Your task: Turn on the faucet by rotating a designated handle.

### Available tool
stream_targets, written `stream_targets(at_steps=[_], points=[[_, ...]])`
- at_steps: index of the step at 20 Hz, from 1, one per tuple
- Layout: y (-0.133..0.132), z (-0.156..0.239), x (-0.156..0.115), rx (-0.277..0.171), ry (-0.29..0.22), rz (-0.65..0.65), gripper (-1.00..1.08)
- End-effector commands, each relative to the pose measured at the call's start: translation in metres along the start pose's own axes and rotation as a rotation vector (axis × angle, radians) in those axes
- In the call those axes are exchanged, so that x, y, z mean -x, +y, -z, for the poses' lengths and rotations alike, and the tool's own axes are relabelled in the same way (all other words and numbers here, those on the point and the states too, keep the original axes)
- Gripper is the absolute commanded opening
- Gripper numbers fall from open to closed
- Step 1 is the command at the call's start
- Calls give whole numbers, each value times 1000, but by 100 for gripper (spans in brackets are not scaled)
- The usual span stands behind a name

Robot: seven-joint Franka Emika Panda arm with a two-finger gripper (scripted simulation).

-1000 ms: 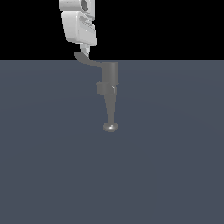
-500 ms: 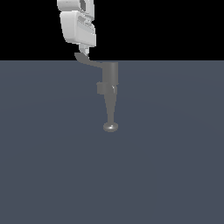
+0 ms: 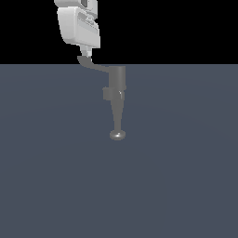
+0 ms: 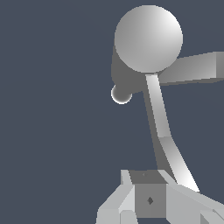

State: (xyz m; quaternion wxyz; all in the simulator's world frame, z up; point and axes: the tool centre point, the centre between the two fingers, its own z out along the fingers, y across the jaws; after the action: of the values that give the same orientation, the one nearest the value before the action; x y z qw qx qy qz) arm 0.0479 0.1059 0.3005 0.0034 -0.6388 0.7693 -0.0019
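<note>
The dull-grey faucet point(image 3: 119, 80) stands in the middle of the exterior view. It has a boxy block point(image 3: 110, 95) on one side and a tapering spout ending in a shiny knob point(image 3: 117, 135). The thin handle point(image 3: 98, 67) juts toward the exterior view's left and ends in an upturned tip. My gripper point(image 3: 86, 52) hangs straight above that tip, fingers together, touching or almost touching it. In the wrist view the handle point(image 4: 159, 124) runs from the round faucet top point(image 4: 148, 38) to my gripper point(image 4: 148, 205), passing beside one finger point(image 4: 188, 199). It grips nothing.
A flat dark blue-grey floor point(image 3: 56, 176) surrounds the faucet, with black background above it. In the wrist view a grey bar point(image 4: 192, 68) sticks out sideways from the faucet, and the small knob point(image 4: 121, 94) shows below the round top.
My hand has edged slightly toward the exterior view's left above the handle tip. The handle and faucet look almost unchanged.
</note>
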Motion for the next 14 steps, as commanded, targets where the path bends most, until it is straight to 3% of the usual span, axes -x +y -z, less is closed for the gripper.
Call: stream_targets(at_steps=[1,14], points=[[10,-2,-1,8,3,1,-100],[49,-2,-2,7,3,0,-100]])
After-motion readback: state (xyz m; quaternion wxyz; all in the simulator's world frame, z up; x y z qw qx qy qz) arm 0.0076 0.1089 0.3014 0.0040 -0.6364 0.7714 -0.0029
